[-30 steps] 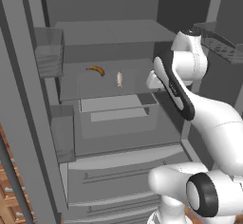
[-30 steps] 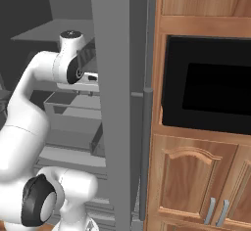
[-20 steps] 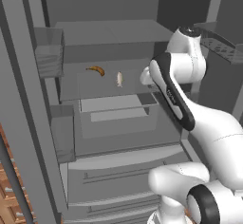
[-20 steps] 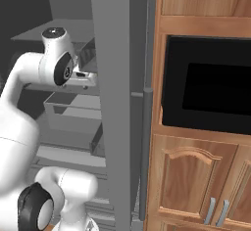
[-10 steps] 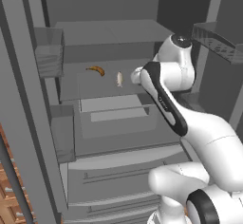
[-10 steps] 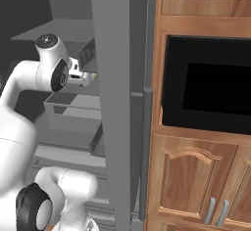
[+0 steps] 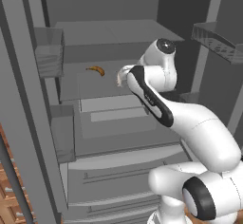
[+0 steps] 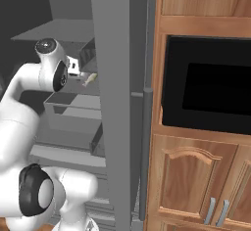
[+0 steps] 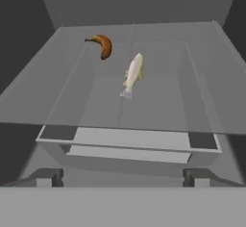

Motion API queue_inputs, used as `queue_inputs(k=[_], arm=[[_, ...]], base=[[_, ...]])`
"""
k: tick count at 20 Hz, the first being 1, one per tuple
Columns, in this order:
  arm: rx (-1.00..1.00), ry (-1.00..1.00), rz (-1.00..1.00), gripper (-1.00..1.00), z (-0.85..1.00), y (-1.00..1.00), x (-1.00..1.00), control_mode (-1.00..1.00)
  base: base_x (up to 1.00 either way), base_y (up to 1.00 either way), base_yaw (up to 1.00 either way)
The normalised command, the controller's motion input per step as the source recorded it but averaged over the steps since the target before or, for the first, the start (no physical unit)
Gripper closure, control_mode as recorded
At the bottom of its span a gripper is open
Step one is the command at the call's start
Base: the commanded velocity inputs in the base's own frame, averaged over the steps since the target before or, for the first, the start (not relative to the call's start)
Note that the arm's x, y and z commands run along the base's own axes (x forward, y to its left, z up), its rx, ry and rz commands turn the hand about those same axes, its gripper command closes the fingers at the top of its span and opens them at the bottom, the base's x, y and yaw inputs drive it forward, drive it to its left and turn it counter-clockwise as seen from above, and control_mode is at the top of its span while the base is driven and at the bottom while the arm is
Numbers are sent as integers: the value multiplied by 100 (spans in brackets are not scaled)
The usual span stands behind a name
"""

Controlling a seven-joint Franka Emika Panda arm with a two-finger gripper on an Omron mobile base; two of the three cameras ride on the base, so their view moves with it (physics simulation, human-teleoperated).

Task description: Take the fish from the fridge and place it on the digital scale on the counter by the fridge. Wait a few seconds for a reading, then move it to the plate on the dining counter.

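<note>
The fridge [image 7: 28,104] stands open. On its middle shelf [image 9: 158,101] lies the fish [image 9: 133,74], slim and pale, tail toward me. A curved orange-brown item [image 9: 102,45] rests just beyond and left of it, also seen in the left base view [image 7: 96,70]. My gripper [image 9: 122,177] is open, its fingertips [image 9: 48,177] spread wide at the shelf's front edge, short of the fish and touching nothing. In the right base view the gripper [image 8: 80,71] points into the fridge beside the fish [image 8: 90,78].
A clear drawer [image 9: 129,146] sits under the shelf, right below my hand. Door bins [image 7: 48,52] hang on the left door. The grey right door [image 8: 115,103] stands edge-on beside wooden cabinets with a black oven [image 8: 211,88].
The arm has swung left and reached deeper into the fridge, bringing the hand up to the shelf with the fish. The jaws stay spread. Fish and orange item have not moved.
</note>
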Motion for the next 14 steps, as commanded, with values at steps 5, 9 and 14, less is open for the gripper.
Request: queue_inputs(k=[5,9,14], arm=[[0,-6,0,-100,-32,0,35,-100],[0,-2,0,-100,-49,0,28,-100],[0,-1,0,-100,-35,0,20,-100]], base=[[0,0,0],[0,0,0],[0,0,0]])
